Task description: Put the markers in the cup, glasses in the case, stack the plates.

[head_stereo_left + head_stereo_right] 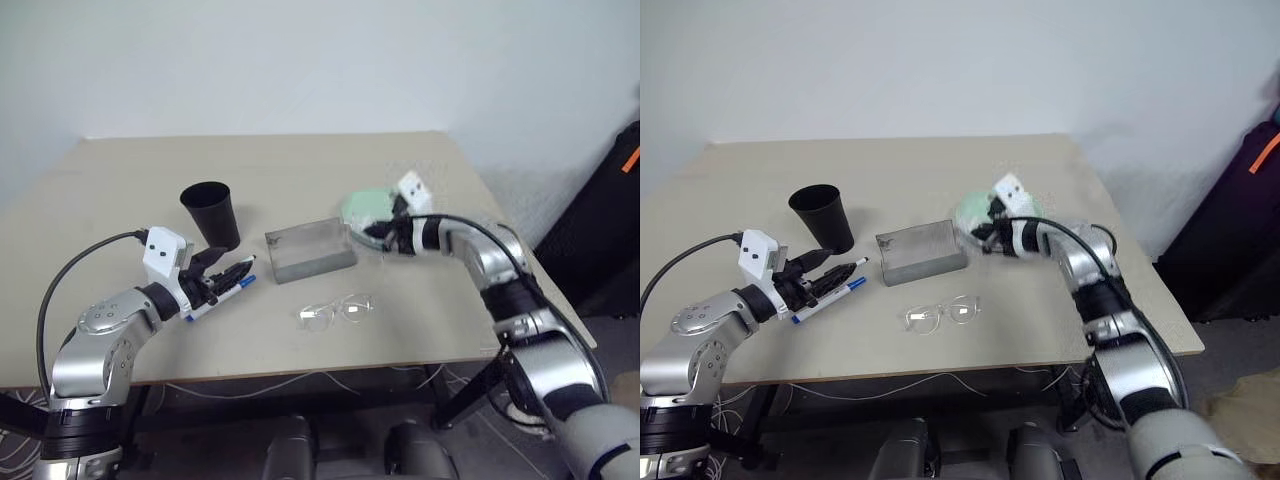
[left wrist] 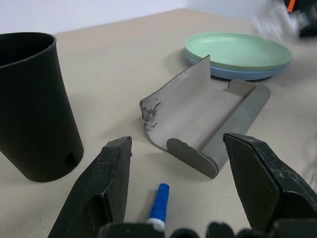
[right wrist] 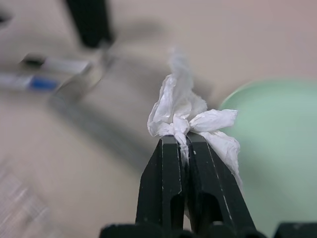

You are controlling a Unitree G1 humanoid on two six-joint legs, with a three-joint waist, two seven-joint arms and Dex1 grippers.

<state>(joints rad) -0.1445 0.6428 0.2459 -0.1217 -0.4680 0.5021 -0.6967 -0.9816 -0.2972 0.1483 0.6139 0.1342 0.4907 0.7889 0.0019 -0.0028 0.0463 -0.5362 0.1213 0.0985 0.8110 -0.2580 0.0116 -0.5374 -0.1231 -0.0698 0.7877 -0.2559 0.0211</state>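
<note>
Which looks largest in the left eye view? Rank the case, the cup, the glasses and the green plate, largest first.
1. case
2. cup
3. glasses

The green plate is partly hidden behind the right gripper, so it stays unranked. Cup and glasses look close.

Beige table (image 1: pixel 300 170) against plain white wall (image 1: pixel 300 60); black bag (image 1: pixel 600 230) (orange tag) beside it.

The cup (image 1: pixel 211 212) is black, the case (image 1: pixel 310 249) is grey, and the glasses (image 1: pixel 335 311) have a clear frame. The mint green plate (image 2: pixel 237 49) lies on the light blue plate (image 2: pixel 233 72). The surface (image 1: pixel 300 170) is beige, one marker (image 2: pixel 159 205) has a blue cap, and the crumpled tissue (image 3: pixel 190 119) is white.
</note>
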